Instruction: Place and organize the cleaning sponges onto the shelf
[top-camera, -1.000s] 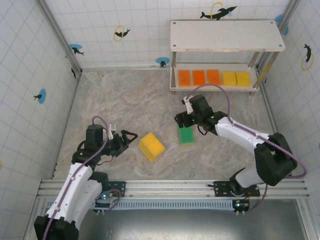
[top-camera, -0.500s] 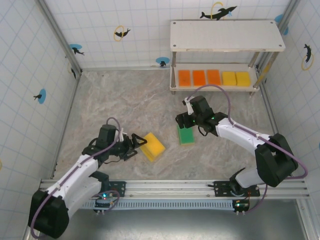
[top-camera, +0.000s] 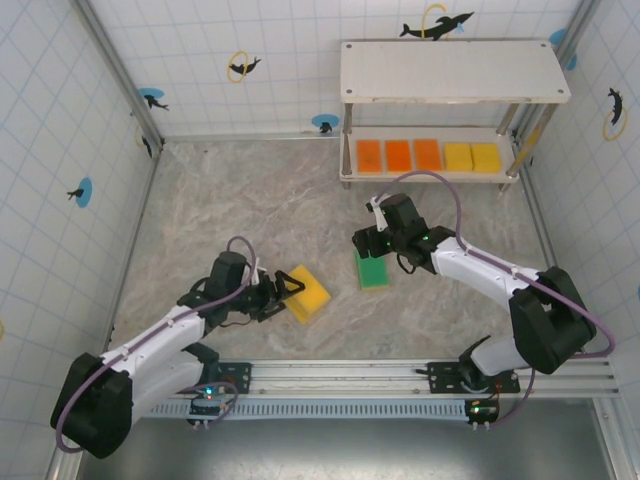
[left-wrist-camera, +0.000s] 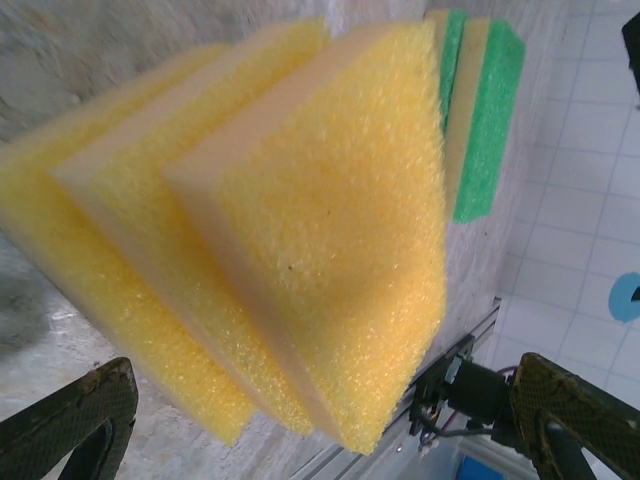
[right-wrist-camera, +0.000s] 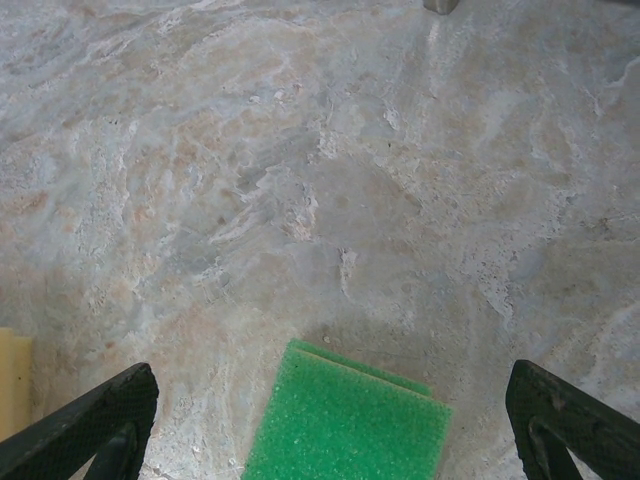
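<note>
Left pincer of mine is standing wide, its 2 fingers flanking the near-left corner of the yellow stack and not yet touching it. That stack, 3 plain yellow sponges lying fanned out of line, is sitting on the marbled table near the middle, well apart from the shelf at the far right. My right pincer is gaping too, hovering over the green sponges, 2 of them lying one on the other just right of the yellow ones. On the shelf's lower board 3 orange sponges and 2 yellow sponges are lying in 1 tidy row, filling most of its width, while the top board is carrying nothing. I am judging the step in hand to be the pickup of the yellow stack. To do it well I am planning to square my fingers to 2 opposite flat sides rather than a corner, since foam pinched at a corner is likely to twist free. I am also wanting to sink low enough to catch the bottom sponge, because the fanned layers may shear apart and leave 1 behind. I am meaning to squeeze gently, as foam like this is probably giving easily.
</note>
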